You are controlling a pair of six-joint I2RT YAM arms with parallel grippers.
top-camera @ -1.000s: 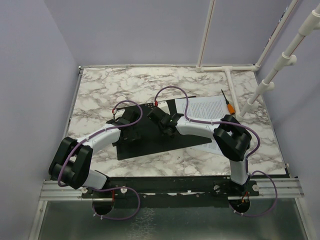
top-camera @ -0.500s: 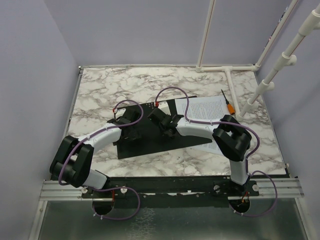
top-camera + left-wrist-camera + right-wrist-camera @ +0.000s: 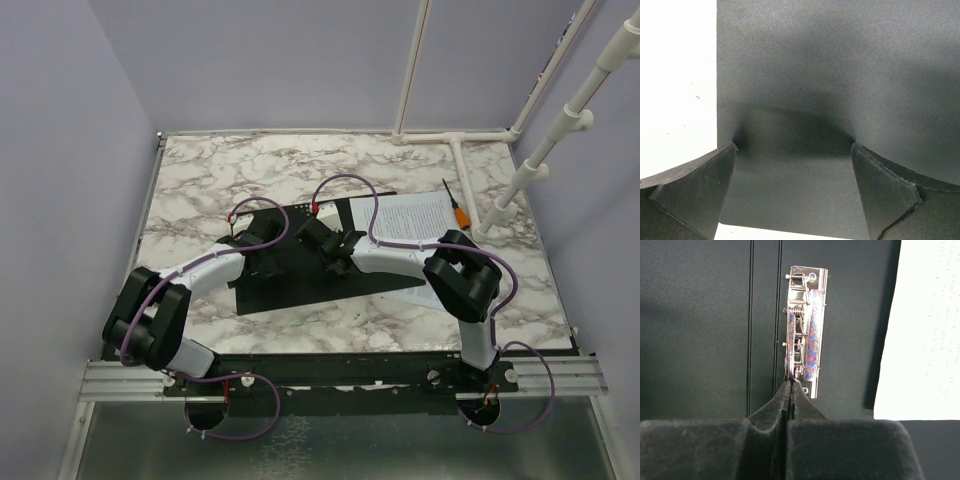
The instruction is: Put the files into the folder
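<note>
One folder (image 3: pixel 300 285) is seen, spread open with its black inner faces up on the marble table (image 3: pixel 220 170), and both grippers are placed over it. One metal clip (image 3: pixel 805 315) is fixed to the folder, straight ahead of the right gripper (image 3: pixel 791 385). The right fingers are pressed fully together and their tips are met at the near end of the clip. Whether any part of the clip is pinched between them cannot be told.

The left gripper (image 3: pixel 793 147) is spread wide and nothing is held. Only bare black folder surface is seen between and ahead of its two fingers (image 3: pixel 695 190), and a washed-out white area is seen past the folder's edge to the left of them.

The files (image 3: pixel 415 215) are seen as one white printed face to the right of the right gripper, lying beside the clip and partly on the folder. How many sheets are stacked there cannot be counted. Their near part is covered by the right arm's forearm in the overhead view.

One orange-handled tool (image 3: pixel 457 212) is laid just beyond the far right corner of the files, near a white pipe frame (image 3: pixel 455 140).
</note>
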